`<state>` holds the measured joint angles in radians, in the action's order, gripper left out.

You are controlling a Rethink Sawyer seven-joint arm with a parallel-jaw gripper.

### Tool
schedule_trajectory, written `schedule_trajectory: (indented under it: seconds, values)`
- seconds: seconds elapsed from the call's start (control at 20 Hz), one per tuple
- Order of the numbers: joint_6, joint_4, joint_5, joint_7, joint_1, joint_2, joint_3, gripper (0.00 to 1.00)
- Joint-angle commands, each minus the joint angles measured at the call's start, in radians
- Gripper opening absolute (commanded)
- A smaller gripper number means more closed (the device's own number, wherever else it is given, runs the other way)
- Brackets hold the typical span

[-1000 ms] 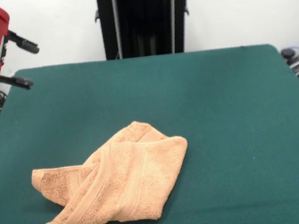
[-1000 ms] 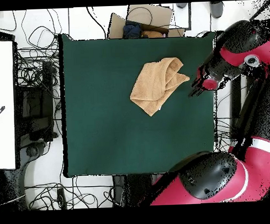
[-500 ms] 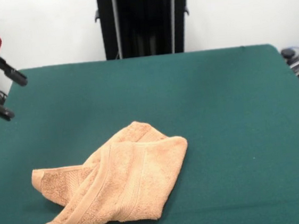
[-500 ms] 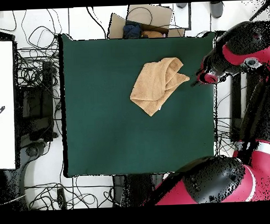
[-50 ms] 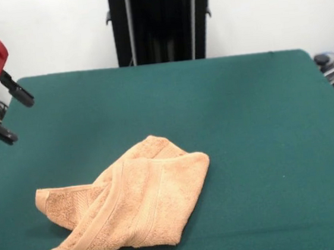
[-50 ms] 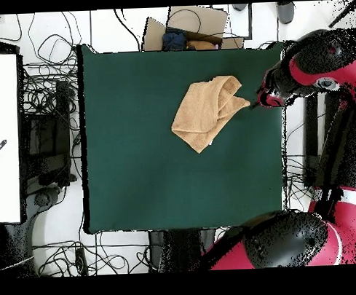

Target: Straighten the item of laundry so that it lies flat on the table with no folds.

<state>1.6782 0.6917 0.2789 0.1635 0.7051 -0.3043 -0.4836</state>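
Observation:
The item of laundry, an orange-tan towel (image 5: 133,203) (image 6: 207,112), lies crumpled on the green table (image 5: 244,123) (image 6: 138,169). One side is folded over itself, and a woven band runs diagonally across the top layer. In the front view my gripper (image 5: 22,121) hangs at the table's left edge, above and to the left of the towel. Its two black fingers (image 5: 19,93) stand apart and hold nothing, so it is open. In the overhead view the gripper (image 6: 261,100) sits just right of the towel's right-hand corner, apart from it.
A black column (image 5: 159,21) stands behind the table's far edge. Tangled cables (image 6: 51,92) surround the table. A cardboard box (image 6: 191,25) with cloth sits past its top edge, and a white surface (image 6: 4,137) lies at the left.
The gripper came down and moved along the table's edge to beside the towel's corner. The towel has not moved.

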Motion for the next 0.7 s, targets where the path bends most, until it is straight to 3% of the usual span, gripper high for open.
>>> schedule_trajectory:
  seconds: [0.05, 0.7]
  values:
    - [-0.142, 0.150, -0.030, 0.298, -0.033, -0.002, 0.032, 1.00]
    - [-0.365, 0.302, -0.047, 0.320, -0.028, -0.067, 0.063, 1.00]
